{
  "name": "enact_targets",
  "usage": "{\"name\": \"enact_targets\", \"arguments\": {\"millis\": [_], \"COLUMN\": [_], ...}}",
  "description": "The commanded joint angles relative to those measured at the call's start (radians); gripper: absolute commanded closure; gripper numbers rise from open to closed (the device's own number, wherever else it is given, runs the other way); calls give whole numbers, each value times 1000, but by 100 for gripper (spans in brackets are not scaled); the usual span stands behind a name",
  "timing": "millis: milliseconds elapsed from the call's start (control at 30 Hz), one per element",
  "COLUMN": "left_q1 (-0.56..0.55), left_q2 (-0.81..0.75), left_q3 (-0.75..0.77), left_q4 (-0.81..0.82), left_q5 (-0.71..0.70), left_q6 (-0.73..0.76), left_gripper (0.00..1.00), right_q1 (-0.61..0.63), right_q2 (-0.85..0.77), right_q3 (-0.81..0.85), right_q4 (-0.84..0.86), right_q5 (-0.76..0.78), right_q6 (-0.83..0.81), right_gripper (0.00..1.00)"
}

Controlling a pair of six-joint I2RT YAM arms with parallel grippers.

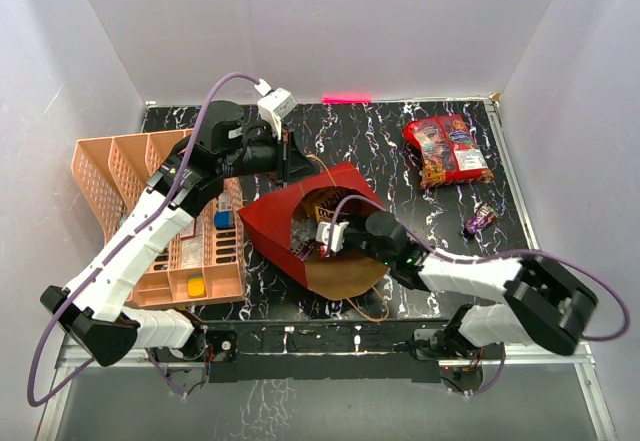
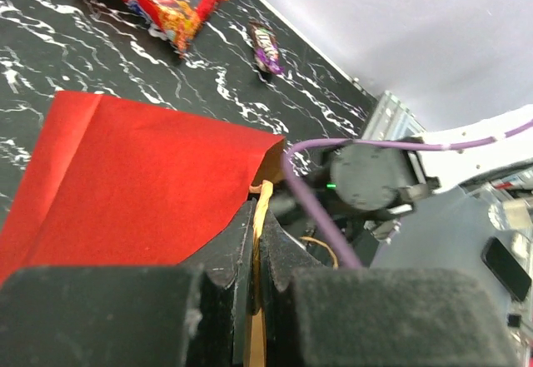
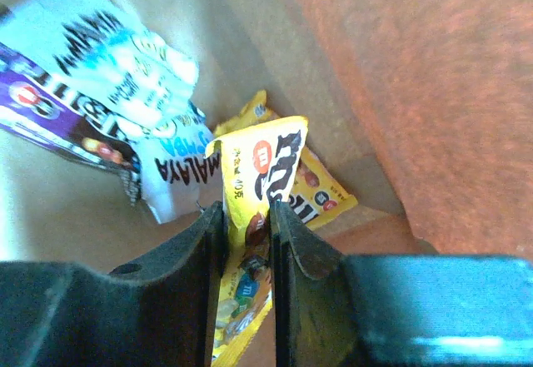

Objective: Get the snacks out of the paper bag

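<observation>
The bag lies on its side, and the left gripper is pressed together on its handle. One red bag lies outside it, well away from the right gripper. That gripper is inside the bag, pinching a yellow packet. White packets lie just to its left. A purple bar lies outside, well apart.

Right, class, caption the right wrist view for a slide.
Right gripper, jaws closed on a yellow candy packet inside the paper bag.
</observation>
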Motion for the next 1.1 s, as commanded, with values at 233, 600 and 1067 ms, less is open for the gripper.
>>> {"name": "enact_targets", "arguments": {"millis": [233, 600, 1067], "left_q1": [-4, -5, -4], "left_q2": [29, 69, 26], "left_q3": [70, 120, 83], "left_q4": [-13, -30, -31], "left_q5": [-134, -166, -203], "left_q6": [-10, 2, 18], "left_gripper": [100, 100, 100], "right_q1": [6, 6, 6], "right_q2": [-507, -626, -467], "right_q3": [11, 222, 727], "right_q4": [-410, -628, -839], "right_q5": [-296, -164, 890], "right_q6": [573, 1024, 819], "right_gripper": [83, 83, 83]}}
